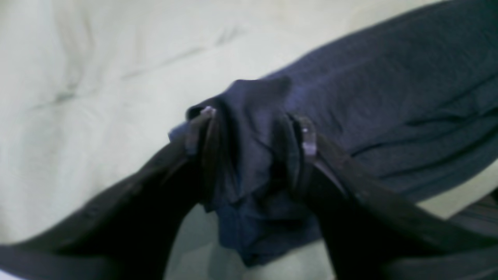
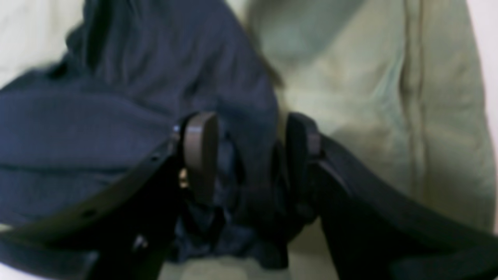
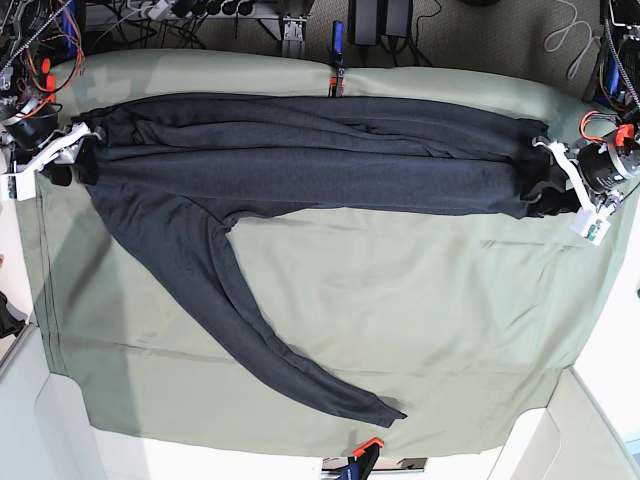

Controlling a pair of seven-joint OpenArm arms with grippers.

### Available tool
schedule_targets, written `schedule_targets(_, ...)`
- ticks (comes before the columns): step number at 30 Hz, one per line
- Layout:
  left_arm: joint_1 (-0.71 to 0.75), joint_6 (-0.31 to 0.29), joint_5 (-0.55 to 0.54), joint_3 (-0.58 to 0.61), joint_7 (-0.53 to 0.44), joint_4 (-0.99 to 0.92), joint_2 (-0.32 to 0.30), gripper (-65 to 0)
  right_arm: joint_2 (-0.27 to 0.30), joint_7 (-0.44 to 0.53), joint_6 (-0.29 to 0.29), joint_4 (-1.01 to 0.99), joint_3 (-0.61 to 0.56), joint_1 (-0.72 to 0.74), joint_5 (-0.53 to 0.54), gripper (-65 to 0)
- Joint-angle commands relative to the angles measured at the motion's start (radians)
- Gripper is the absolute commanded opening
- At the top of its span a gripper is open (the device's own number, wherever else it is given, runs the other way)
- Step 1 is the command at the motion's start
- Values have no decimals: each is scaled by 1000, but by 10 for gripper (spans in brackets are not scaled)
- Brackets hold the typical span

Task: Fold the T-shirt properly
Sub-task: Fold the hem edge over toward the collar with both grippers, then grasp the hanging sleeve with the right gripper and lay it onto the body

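Observation:
The dark navy T-shirt (image 3: pixel 300 160) is stretched in a long band across the far part of the sage-green cloth (image 3: pixel 400 320), with one long sleeve (image 3: pixel 270 345) trailing toward the front. My left gripper (image 3: pixel 545 185) is opening at the garment's right end; in the left wrist view the bunched fabric (image 1: pixel 253 155) sits between the fingers (image 1: pixel 307 144). My right gripper (image 3: pixel 75 150) is partly open at the left end; in the right wrist view the fabric (image 2: pixel 245 175) lies between the pads (image 2: pixel 200 151).
The green cloth covers the table to its edges. Cables and electronics (image 3: pixel 340 30) lie beyond the far edge. An orange and black tool (image 3: pixel 362 455) sits at the front edge.

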Motion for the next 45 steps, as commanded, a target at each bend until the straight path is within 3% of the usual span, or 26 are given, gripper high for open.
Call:
schedule_targets(1, -8, -1, -31, -11, -10, 14, -23, -338, 14, 27, -3, 19, 8, 28, 20, -361)
schedule_targets(9, -8, -1, -42, -11, -10, 14, -22, -338, -6, 27, -3, 7, -19, 227, 23, -361)
schedule_targets(13, -8, -1, -55, -11, -10, 14, -22, -338, -6, 94, -5, -105, -149, 331, -35, -361)
schedule_targets(17, -8, -1, -56, -11, -8, 14, -22, -338, -9, 178, -70, -315, -342, 471, -142, -361)
schedule_targets(19, -8, -1, -56, -11, -6, 14, -22, -338, -34, 195, -100, -429, -420, 544, -207, -361)
schedule_targets(24, -8, -1, -56, -11, -6, 14, -22, -338, -103, 203, -102, -665, -541, 665, -296, -323)
schedule_targets(30, -8, -1, -56, -11, -8, 14, -22, -338, -154, 248, -102, -745, -571, 689, -341, -325)
schedule_targets(32, -8, -1, -56, -11, -6, 14, -22, -338, -166, 247, -101, -744, -571, 689, -340, -373)
schedule_targets(36, -8, -1, -57, -11, -9, 14, -22, -338, -180, 198, -100, -734, -571, 689, -331, -650)
schedule_targets(42, -8, -1, -57, -11, -9, 14, -22, -338, -200, 123, -9, -621, -572, 649, -258, -650)
schedule_targets(45, -8, -1, -56, -11, -9, 14, -22, -338, -200, 100, 5, -492, -572, 582, -200, -650)
